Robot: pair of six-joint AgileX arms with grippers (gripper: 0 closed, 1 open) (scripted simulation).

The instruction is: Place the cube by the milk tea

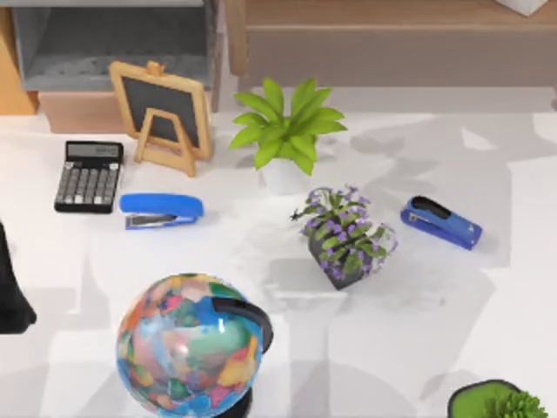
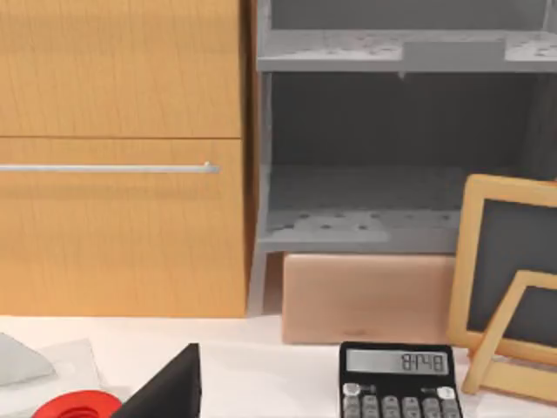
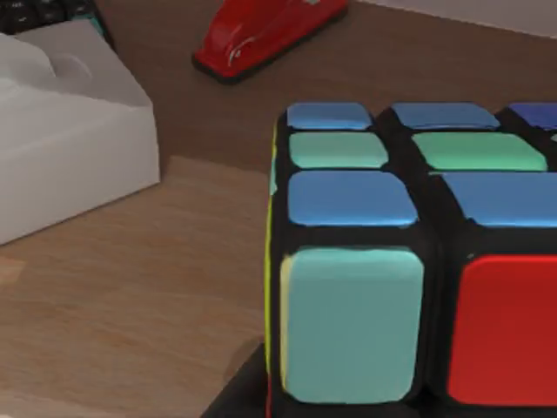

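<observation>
Two blue staplers lie on the white tabletop [image 1: 487,331]: the left blue stapler [image 1: 162,210] just beside the calculator [image 1: 89,177] toward the left edge, and the right blue stapler [image 1: 441,223] toward the right edge. Between them stands a purple-flowered plant [image 1: 346,235], with a green potted plant [image 1: 285,132] behind it and a small chalkboard easel [image 1: 164,113] toward the far left corner. A colourful globe [image 1: 190,345] sits at the near edge, and a green pot [image 1: 492,402] at the near right corner. The left arm [image 1: 12,287] hangs at the left edge; a dark part of the left tool [image 2: 167,387] shows near the calculator, facing a wooden cabinet [image 2: 122,157] and grey shelf [image 2: 392,222], and whether that tool is apart or together cannot be told. In the right wrist view the cube [image 3: 409,261], with blue, teal, green and red tiles, is close up over a brown wooden surface [image 3: 130,313], well apart from a white box [image 3: 65,139] and a red stapler [image 3: 265,35]. The right tool's state cannot be told.
</observation>
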